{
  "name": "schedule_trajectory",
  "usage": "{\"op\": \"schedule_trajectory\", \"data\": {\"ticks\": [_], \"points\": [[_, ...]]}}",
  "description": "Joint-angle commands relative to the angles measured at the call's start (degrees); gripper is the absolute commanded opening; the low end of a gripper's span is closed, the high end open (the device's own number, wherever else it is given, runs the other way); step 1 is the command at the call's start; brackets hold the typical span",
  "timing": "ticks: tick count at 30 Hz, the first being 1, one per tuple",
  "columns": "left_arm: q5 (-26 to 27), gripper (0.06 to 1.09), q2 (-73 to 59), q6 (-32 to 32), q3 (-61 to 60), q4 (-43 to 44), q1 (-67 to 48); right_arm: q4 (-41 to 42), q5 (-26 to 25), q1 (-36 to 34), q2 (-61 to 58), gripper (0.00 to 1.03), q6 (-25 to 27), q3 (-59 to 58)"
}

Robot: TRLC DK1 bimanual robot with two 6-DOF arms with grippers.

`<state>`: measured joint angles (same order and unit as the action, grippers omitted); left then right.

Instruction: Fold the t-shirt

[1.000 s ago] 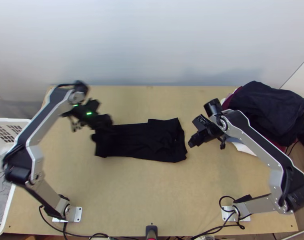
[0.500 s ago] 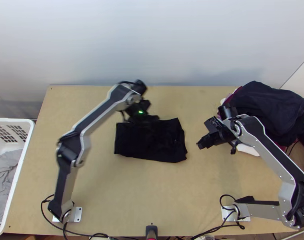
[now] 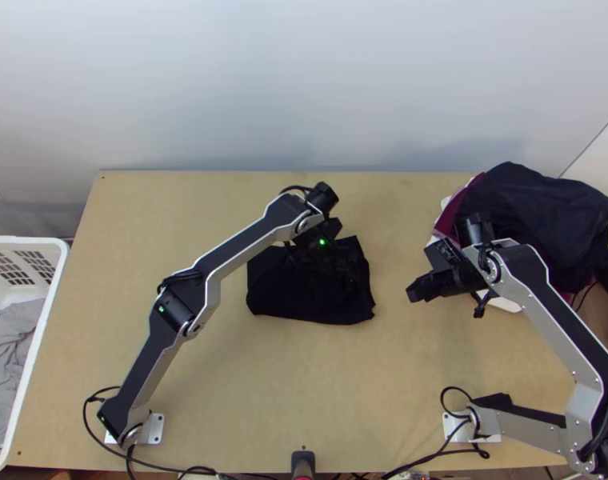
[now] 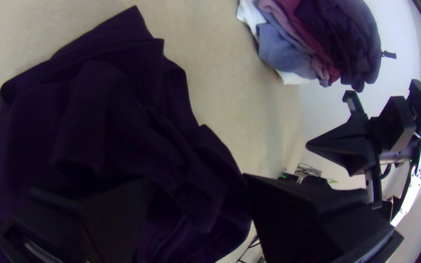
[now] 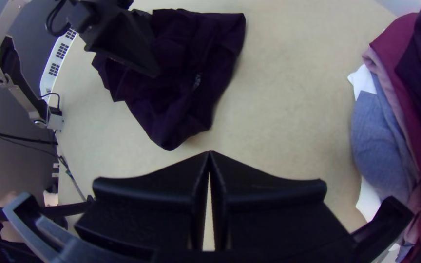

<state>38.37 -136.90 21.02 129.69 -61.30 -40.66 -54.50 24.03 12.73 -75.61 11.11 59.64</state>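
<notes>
Black t-shirt (image 3: 312, 310) in a small, rumpled folded bundle, mid-surface (image 3: 248, 400), slightly toward far edge. Left tool (image 3: 330, 260) low over it, fingers wide apart, cloth between them but unclamped. Left arm slanting from near left corner, covering part of the bundle. Right tool (image 3: 416, 293) between bundle and clothes pile (image 3: 536, 216) at far right corner; tips together, nothing gripped. White basket (image 3: 44, 320) with grey cloth (image 3: 14, 336) beside left edge. Cables (image 3: 170, 469) along near edge
</notes>
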Motion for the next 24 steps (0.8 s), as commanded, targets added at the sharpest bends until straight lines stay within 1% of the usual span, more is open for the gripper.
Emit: {"op": "schedule_trajectory", "data": {"ticks": [1, 4, 6, 8, 10, 12, 13, 14, 16, 18, 19, 20, 21, 24], "points": [[0.3, 1.04, 3.1, -0.1, 0.5, 0.5, 2.3, 0.0, 0.1, -0.3, 0.7, 0.03, 0.0, -0.1], [0.9, 1.04, 8.7, -0.5, 0.5, -0.5, 4.8, 0.0, 0.1, -0.3, 0.6, 0.03, 0.0, 0.0], [1.8, 1.04, 12.1, -3.3, 0.5, -2.5, 6.7, 0.0, 0.1, -0.3, 0.6, 0.03, 0.0, 0.0], [1.8, 1.04, 15.1, -8.3, 0.4, -5.9, 8.6, 0.0, 0.1, -0.1, 0.5, 0.03, 0.0, -0.1], [1.6, 1.03, 17.5, -16.5, -0.9, -12.4, 10.5, 0.0, 0.1, 0.3, 0.5, 0.03, 0.0, 0.0], [0.1, 1.03, 20.2, -23.3, -7.6, -18.3, 11.9, 0.1, 0.1, 0.8, 0.2, 0.03, -0.2, 0.5], [-1.2, 0.98, 21.2, -24.3, -12.2, -18.8, 12.3, 0.4, 0.2, 1.2, -0.1, 0.03, -0.7, 0.6], [-1.6, 0.92, 22.5, -24.4, -17.5, -17.8, 13.0, 0.9, 0.4, 1.9, -0.8, 0.03, -0.7, 0.9], [-2.4, 0.79, 26.0, -24.4, -27.5, -12.2, 13.5, 1.2, 0.4, 3.9, -2.3, 0.03, -0.7, 2.0], [-6.8, 0.66, 29.1, -22.3, -34.6, -6.2, 13.5, 1.5, 0.4, 5.8, -3.3, 0.03, -0.7, 3.6], [-7.8, 0.62, 30.3, -21.3, -37.1, -4.2, 13.5, 1.6, 0.4, 6.8, -3.9, 0.03, -0.8, 4.4], [-8.0, 0.60, 31.3, -20.8, -39.7, -2.4, 13.4, 1.9, 0.5, 7.6, -4.7, 0.03, -0.9, 5.1], [-8.2, 0.60, 31.8, -20.3, -41.9, -0.9, 13.2, 3.2, 0.8, 8.4, -5.3, 0.03, -1.6, 5.5], [-11.0, 0.54, 31.5, -19.1, -45.8, 3.6, 13.0, 7.0, 0.8, 11.1, -7.4, 0.03, -2.8, 6.4]]}}
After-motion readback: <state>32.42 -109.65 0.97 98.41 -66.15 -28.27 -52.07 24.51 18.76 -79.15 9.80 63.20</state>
